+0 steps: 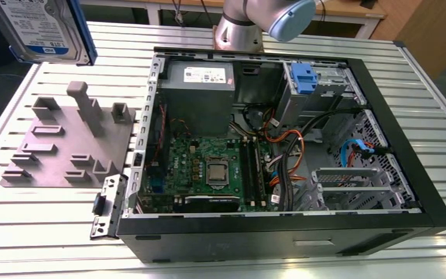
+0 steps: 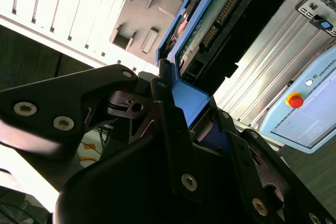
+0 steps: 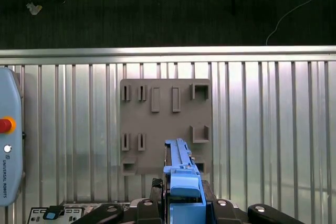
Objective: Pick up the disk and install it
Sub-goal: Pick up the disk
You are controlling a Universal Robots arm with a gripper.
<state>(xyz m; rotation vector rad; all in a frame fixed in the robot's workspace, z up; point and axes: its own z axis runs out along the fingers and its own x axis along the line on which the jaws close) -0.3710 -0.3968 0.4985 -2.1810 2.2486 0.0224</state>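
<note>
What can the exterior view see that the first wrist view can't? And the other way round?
The exterior view brings the open computer case, with its green motherboard and grey power supply, plus the arm's base. The first wrist view brings the gripper shut on the disk, seen edge-on, a pendant with a red button, and the dark floor. Both show the disk held up off the ribbed metal table, and the grey slotted plate lying on that table.
</note>
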